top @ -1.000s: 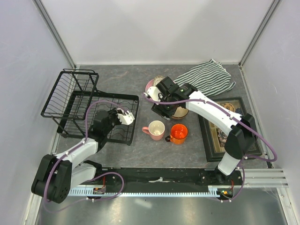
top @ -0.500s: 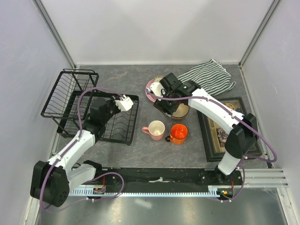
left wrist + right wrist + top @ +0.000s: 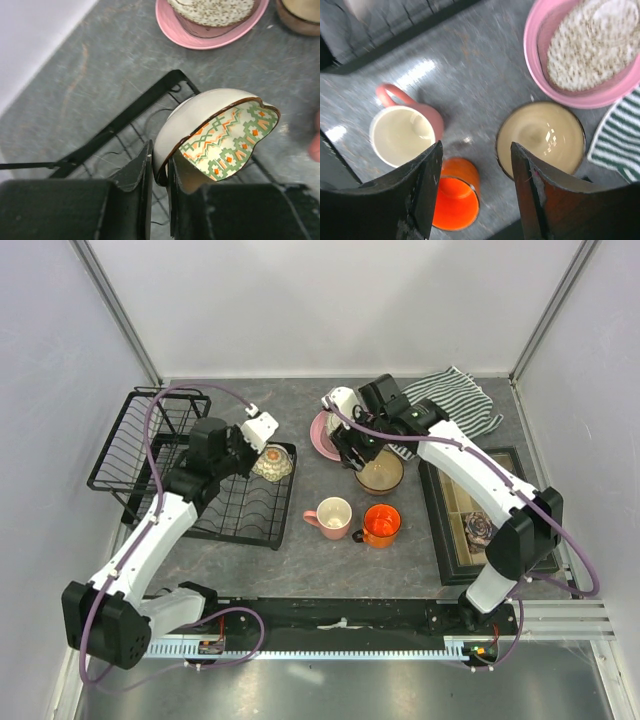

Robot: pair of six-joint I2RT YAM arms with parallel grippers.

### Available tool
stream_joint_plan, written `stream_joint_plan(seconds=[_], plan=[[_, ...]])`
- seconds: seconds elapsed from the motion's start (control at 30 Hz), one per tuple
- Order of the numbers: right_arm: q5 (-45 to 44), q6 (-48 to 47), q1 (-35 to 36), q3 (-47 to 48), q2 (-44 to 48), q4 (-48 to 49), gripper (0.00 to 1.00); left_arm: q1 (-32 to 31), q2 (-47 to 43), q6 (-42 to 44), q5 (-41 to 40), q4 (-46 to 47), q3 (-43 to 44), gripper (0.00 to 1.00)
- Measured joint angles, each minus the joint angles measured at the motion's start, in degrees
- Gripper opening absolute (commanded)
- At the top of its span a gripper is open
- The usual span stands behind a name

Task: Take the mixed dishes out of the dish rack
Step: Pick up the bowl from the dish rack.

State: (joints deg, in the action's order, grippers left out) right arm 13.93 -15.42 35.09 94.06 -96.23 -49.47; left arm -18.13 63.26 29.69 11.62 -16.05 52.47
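Observation:
My left gripper (image 3: 258,456) is shut on the rim of the small patterned oval dish (image 3: 272,463), holding it tilted above the far right corner of the black dish rack (image 3: 150,445). In the left wrist view the dish (image 3: 220,135) sits between my jaws (image 3: 159,175) over the rack's bar (image 3: 125,120). My right gripper (image 3: 352,445) is open and empty, above the tan-brown bowl (image 3: 381,476). The floral bowl (image 3: 336,424) sits on the pink plate (image 3: 318,438). The pink mug (image 3: 333,515) and orange mug (image 3: 381,524) stand on the table.
A striped cloth (image 3: 445,405) lies at the back right. The dark compartmented box (image 3: 480,515) lies at the right. In the right wrist view my open gripper (image 3: 476,145) hangs over the pink mug (image 3: 402,135), orange mug (image 3: 455,200) and tan bowl (image 3: 540,137).
My left gripper has lifted the patterned dish up and toward the rack's far right corner. My right gripper has pulled back and up from the tan-brown bowl, open.

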Motion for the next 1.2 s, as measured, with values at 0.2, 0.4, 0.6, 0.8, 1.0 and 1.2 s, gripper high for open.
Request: stream_joint_plan(seconds=[0.2, 0.4, 0.6, 0.8, 1.0, 1.2], plan=[[3.96, 5.27, 0.5, 0.07, 2.4, 6.82, 0.59, -1.18, 5.09, -8.41, 0.44, -5.64, 6.56, 0.02], [2.21, 10.64, 3.43, -1.86, 5.09, 16.41, 0.6, -3.08, 9.27, -14.6, -2.29, -7.89, 11.34, 0.02], [-2.21, 13.35, 7.15, -2.25, 4.31, 21.7, 0.59, -3.58, 12.72, -19.67, -3.58, -8.35, 14.84, 0.02], [-6.32, 14.19, 8.09, -2.71, 1.9, 24.0, 0.58, -3.76, 13.09, -23.04, -3.52, -8.33, 16.37, 0.02], [-8.57, 14.16, 8.17, -2.71, -1.03, 25.2, 0.57, -3.87, 13.07, -25.18, -2.25, -8.33, 16.59, 0.02], [-9.31, 14.21, 8.2, -2.71, -2.75, 25.9, 0.49, -3.87, 12.61, -26.34, -1.05, -8.33, 16.55, 0.02]])
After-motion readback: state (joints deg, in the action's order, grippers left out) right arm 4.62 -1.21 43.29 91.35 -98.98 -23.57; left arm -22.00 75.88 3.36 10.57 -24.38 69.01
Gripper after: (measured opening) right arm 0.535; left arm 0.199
